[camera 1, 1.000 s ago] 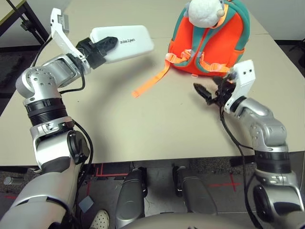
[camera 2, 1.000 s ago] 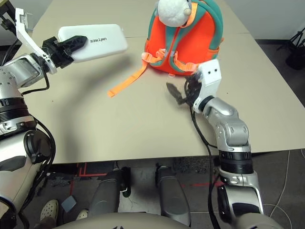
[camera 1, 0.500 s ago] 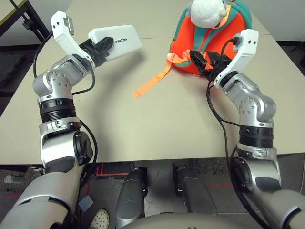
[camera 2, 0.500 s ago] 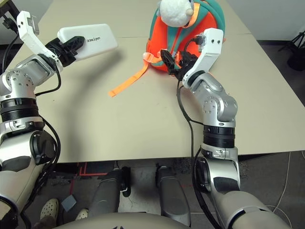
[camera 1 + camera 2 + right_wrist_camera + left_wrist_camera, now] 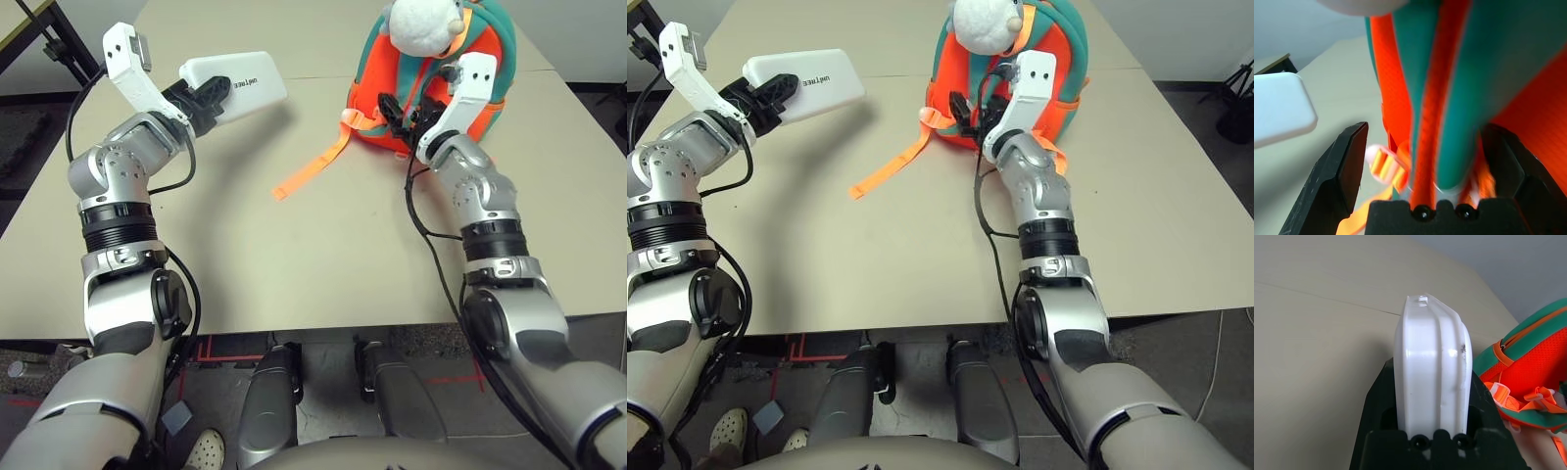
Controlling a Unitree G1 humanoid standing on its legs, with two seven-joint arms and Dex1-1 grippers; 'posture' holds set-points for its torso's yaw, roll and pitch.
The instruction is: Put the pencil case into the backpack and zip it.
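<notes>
A: What lies around the backpack (image 5: 431,88)?

B: It stands upright at the far side of the beige table (image 5: 294,255), strap side toward the robot. A white-grey plush animal (image 5: 423,23) sits at its top. One loose orange webbing strap (image 5: 312,168) trails off its lower edge across the tabletop toward the left arm's side. Black stand legs (image 5: 49,44) show off the table's far left corner.

A: And the pencil case (image 5: 235,86)?

B: Off the table, held in the air well to the left of the backpack. The left gripper (image 5: 208,96) has its black fingers clamped on the case's near end, lettering up, the long side pointing toward the backpack.

A: Anything in the way between the two?

B: The right gripper (image 5: 965,110) is pressed up against the front of the backpack among the shoulder straps, on the side facing the case. Its jaws stand wide, with nothing pinched.

A: What does the right wrist view add?

B: Close up, a teal-edged orange shoulder strap (image 5: 1449,93) runs between the two spread fingers (image 5: 1344,171), with a small buckle (image 5: 1385,166) low beside it. Whether the fingers touch the strap I cannot tell. A corner of the white case shows off to the side.

A: And the left wrist view?

B: The case edge-on, its seam visible, seated between both black fingers (image 5: 1484,401), with the backpack's teal trim and orange mesh beyond.
</notes>
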